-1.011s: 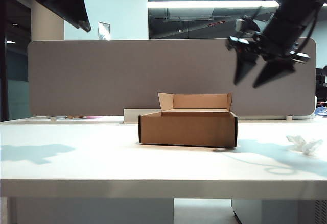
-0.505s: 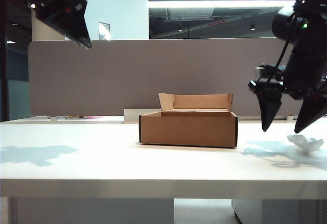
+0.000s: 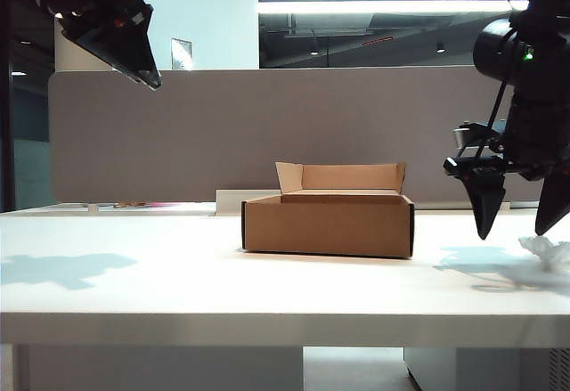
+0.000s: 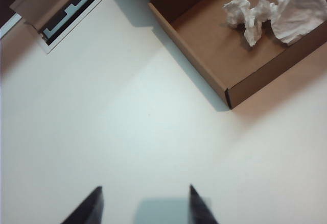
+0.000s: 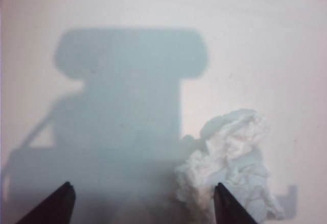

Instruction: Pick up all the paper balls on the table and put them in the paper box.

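Exterior view: right gripper (image 3: 521, 231) spread wide, low over paper ball (image 3: 552, 252) at table (image 3: 178, 293) 3 o'clock edge — staged for grasp. Left gripper (image 4: 144, 208) parted, empty, parked high at 10 o'clock, clear of paper box (image 3: 328, 224) — 2 balls (image 4: 276, 16) inside.

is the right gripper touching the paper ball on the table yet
Touching. The exterior view shows the open right gripper with one fingertip at the top of the paper ball, no gap showing.
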Controlling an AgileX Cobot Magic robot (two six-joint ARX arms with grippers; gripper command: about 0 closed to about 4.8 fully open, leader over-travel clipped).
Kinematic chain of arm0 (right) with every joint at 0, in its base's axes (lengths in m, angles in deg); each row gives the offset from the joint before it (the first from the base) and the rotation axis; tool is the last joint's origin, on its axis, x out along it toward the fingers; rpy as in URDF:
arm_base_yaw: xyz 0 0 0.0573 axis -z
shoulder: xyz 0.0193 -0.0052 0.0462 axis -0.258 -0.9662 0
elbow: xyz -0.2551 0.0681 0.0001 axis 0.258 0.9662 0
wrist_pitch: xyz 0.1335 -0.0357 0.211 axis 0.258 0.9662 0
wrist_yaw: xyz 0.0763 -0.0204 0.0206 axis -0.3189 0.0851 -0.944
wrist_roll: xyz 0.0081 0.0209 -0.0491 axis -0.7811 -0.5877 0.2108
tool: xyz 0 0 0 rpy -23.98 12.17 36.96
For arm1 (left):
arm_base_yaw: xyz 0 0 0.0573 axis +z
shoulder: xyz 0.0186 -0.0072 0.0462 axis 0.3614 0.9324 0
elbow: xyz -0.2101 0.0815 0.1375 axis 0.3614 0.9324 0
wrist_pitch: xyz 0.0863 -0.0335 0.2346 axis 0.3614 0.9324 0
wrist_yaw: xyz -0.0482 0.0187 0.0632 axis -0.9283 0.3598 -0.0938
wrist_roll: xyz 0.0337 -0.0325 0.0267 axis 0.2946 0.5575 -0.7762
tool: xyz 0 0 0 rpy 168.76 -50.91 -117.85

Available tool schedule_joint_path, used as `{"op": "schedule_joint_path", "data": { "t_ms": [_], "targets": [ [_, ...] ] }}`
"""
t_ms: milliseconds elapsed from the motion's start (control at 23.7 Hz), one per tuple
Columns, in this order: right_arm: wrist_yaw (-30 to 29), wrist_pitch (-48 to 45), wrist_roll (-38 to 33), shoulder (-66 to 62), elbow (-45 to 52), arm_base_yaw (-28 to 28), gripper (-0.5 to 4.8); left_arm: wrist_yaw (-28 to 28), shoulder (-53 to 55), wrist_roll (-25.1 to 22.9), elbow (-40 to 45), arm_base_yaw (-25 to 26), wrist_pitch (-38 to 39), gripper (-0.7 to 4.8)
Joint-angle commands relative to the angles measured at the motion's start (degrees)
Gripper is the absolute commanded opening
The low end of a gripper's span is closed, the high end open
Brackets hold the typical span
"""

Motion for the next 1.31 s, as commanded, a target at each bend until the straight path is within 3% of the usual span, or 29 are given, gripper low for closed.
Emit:
{"op": "schedule_joint_path", "data": {
  "t_ms": [42, 505, 547, 632, 674, 1053, 1305],
  "targets": [
    [1.4, -0.81, 0.09, 0.22, -0.15, 0.0, 3.73, -0.39, -0.37, 0.39, -0.11, 0.0, -0.81, 2.06],
    [6.95, -1.03, 1.38, 0.2, -0.13, 0.83, 3.61, -0.39, -0.37, 0.42, -0.13, 0.0, -1.16, 2.06],
    [6.8, -1.22, 1.36, 0.2, -0.13, 0.9, 3.51, -0.39, -0.37, 0.39, -0.13, 0.0, -1.22, 2.06],
    [6.73, -2.19, 1.36, 0.17, 0.02, 1.66, 2.51, -0.39, -0.37, 0.42, -0.13, 0.0, -1.62, 2.06],
    [6.62, -2.34, 1.36, 0.17, 0.02, 1.66, 2.46, -0.39, -0.37, 0.39, -0.13, 0.0, -1.66, 2.05],
    [2.47, -2.69, 1.36, -1.11, 0.04, 2.38, 2.54, -0.37, -0.37, 0.39, -0.11, -0.02, -2.05, 2.06],
    [2.78, -2.01, 1.36, -2.69, 0.09, 2.49, 2.56, -0.35, -0.37, 0.39, -0.11, 0.0, -2.19, 2.06]
  ]
}}
